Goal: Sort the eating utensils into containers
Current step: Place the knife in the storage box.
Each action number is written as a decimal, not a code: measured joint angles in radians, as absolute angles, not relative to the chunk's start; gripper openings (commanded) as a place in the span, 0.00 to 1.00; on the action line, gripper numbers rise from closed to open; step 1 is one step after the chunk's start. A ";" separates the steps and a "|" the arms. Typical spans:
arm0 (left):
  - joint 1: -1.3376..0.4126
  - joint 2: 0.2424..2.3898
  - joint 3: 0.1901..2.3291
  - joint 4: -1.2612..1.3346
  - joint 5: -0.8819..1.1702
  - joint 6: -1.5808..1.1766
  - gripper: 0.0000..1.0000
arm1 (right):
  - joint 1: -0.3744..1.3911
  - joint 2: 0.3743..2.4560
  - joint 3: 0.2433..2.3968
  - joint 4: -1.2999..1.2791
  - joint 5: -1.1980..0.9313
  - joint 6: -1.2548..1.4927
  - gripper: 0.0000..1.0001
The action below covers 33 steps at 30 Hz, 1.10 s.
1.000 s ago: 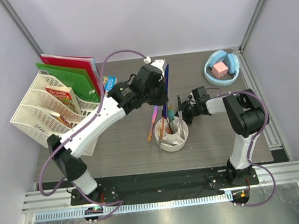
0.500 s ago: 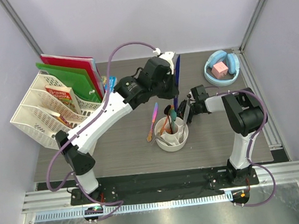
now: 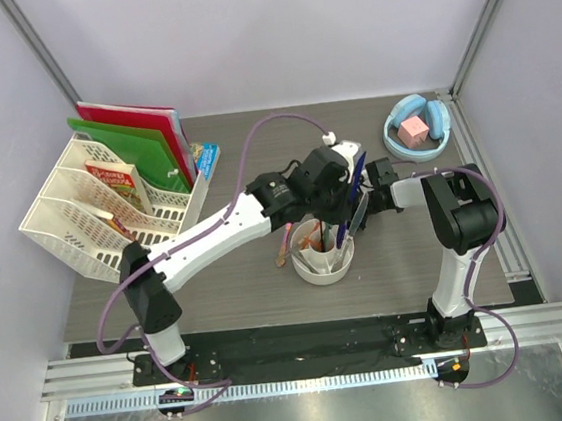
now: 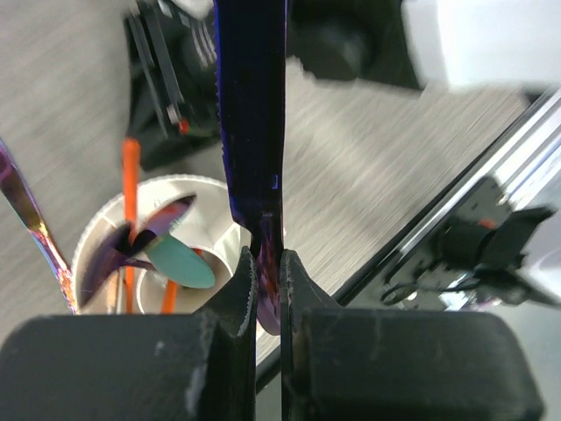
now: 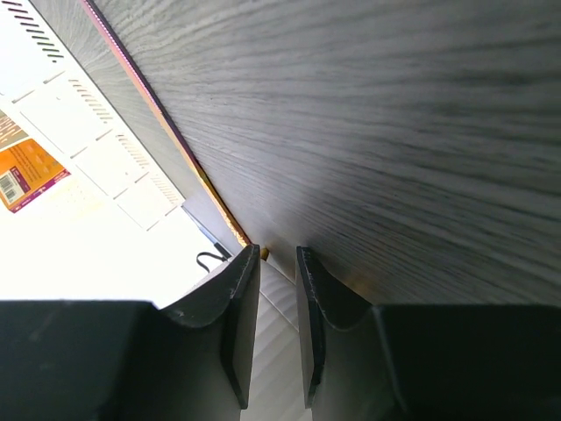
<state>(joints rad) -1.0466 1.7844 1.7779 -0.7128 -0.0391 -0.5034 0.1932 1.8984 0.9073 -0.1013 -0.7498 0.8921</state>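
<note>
Now knife (image 3: 357,184) nearer cup (image 3: 325,263).

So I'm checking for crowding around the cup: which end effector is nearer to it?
Left. The left end effector, shut on the dark blue knife, hangs right over the white divided cup. The right end effector sits just beside the cup's right rim, nearly as close.

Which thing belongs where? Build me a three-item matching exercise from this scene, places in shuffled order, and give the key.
Things:
1. dark blue flat knife
2. pink cube
3. slim orange chopstick

Places:
A. standing in the white round divided plastic cup
B. pinched in the left end effector
C. lying in the light blue round bowl

Pairs: 1-B, 2-C, 3-A
</note>
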 measured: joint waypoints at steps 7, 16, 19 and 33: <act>-1.094 1.765 1.586 -0.611 -0.039 -0.458 0.00 | 0.181 1.894 0.911 -0.136 -0.756 0.861 0.29; -1.119 1.701 1.406 -0.456 -0.073 -0.414 0.00 | 0.149 1.866 0.905 -0.237 -0.748 0.803 0.30; -1.121 1.691 1.375 -0.407 -0.083 -0.406 0.00 | 0.140 1.851 0.892 -0.263 -0.745 0.785 0.29; -1.139 1.691 1.353 -0.353 -0.102 -0.352 0.00 | 0.129 1.822 0.864 -0.309 -0.739 0.747 0.29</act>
